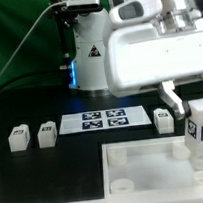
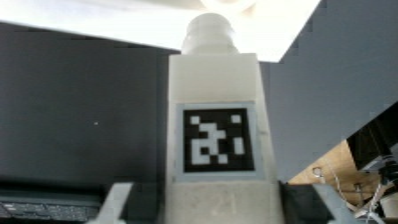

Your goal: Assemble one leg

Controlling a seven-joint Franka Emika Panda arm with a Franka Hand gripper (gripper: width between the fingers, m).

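The small white plastic leg, black-and-white tag facing out, stands upright, clamped in the robot's closed gripper over a corner of the large white tray-like piece on the black desk, the marker board behind.

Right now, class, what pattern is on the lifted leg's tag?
The tag on the leg: white squares on black, clearest in the wrist view.
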